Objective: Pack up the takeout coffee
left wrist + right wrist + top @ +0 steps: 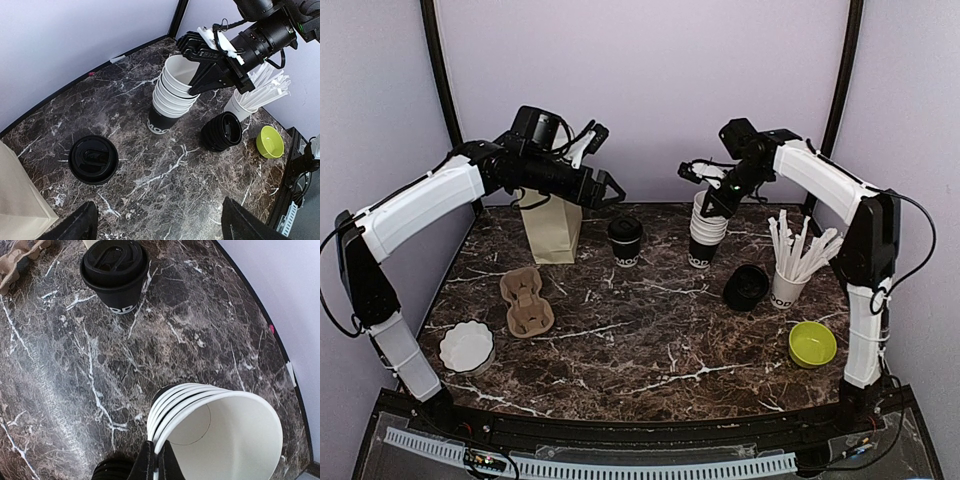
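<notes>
The top paper cup (225, 435) of the far-edge stack (706, 238) is rim-pinched by the right gripper (157, 460) (left gripper (603, 188) wide, empty), a straight separating lift being needed next

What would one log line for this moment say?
right gripper: shut on top cup rim | left gripper: open, empty | lidded cup: standing by paper bag | carrier: empty

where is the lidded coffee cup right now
Top view: the lidded coffee cup stands toward the back of the table, between the paper bag on its left and the stack of cups on its right.
</notes>
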`<state>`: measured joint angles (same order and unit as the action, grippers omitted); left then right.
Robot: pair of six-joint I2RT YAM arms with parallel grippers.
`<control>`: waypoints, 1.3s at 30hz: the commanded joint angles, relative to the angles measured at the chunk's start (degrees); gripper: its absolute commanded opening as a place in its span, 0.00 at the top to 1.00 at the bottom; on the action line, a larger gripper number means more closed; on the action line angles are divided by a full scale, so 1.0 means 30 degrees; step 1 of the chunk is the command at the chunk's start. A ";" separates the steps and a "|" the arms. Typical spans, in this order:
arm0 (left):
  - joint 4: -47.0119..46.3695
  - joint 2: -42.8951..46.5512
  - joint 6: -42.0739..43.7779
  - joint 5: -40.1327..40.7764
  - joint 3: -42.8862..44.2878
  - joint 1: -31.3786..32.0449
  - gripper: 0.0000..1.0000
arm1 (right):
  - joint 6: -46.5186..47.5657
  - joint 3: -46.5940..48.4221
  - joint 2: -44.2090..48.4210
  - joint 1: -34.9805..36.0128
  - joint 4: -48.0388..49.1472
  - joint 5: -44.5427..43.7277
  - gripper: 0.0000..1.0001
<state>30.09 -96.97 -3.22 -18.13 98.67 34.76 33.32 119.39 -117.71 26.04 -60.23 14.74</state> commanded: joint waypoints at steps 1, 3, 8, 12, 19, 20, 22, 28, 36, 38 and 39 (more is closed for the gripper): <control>0.0410 0.0488 0.0086 0.0277 -0.0485 -0.0023 0.13 | -0.0173 0.2102 -0.1132 0.0628 0.0284 0.0578 1.00; 0.0369 0.0651 0.0057 0.0366 -0.0664 -0.0035 0.13 | -0.0186 0.2513 -0.1464 0.0811 0.0195 0.0433 1.00; 0.0344 0.0952 -0.0002 0.0490 -0.1043 -0.0025 0.13 | -0.0615 0.2639 -0.1454 0.0987 0.0208 0.0196 0.82; 0.0256 0.1036 -0.0037 0.0505 -0.1157 -0.0044 0.13 | -0.0771 0.2239 -0.1005 0.0987 0.0445 0.0430 0.81; 0.0235 0.0889 -0.0202 0.0298 -0.1145 -0.0038 0.13 | -0.0794 0.2342 -0.1130 0.1002 0.0272 0.0488 0.93; 0.0259 0.0888 -0.0233 0.0293 -0.1151 -0.0021 0.13 | -0.0794 0.2380 -0.1093 0.0989 0.0273 0.0541 0.95; 0.0328 0.0924 -0.0228 0.0300 -0.1176 -0.0020 0.13 | -0.0791 0.2433 -0.0980 0.1014 0.0310 0.0569 0.98; 0.0420 0.1066 -0.0107 0.0515 -0.1264 -0.0016 0.13 | -0.0623 0.3018 -0.0519 0.1060 0.0530 -0.0093 1.00; 0.0496 0.1108 -0.0054 0.0741 -0.1420 -0.0041 0.13 | -0.0096 0.2980 0.0960 0.1501 0.1050 -0.1237 1.00; 0.0471 0.1098 -0.0063 0.0763 -0.1462 -0.0037 0.13 | -0.0048 0.2783 0.1138 0.1593 0.1011 -0.1256 1.00; 0.0451 0.1095 -0.0045 0.0805 -0.1473 -0.0041 0.13 | -0.0060 0.2725 0.1135 0.1627 0.0990 -0.1209 1.00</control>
<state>30.48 -96.62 -3.49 -16.40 95.20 34.76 32.32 127.02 -117.91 29.95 -59.48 12.14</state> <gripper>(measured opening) 0.869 0.008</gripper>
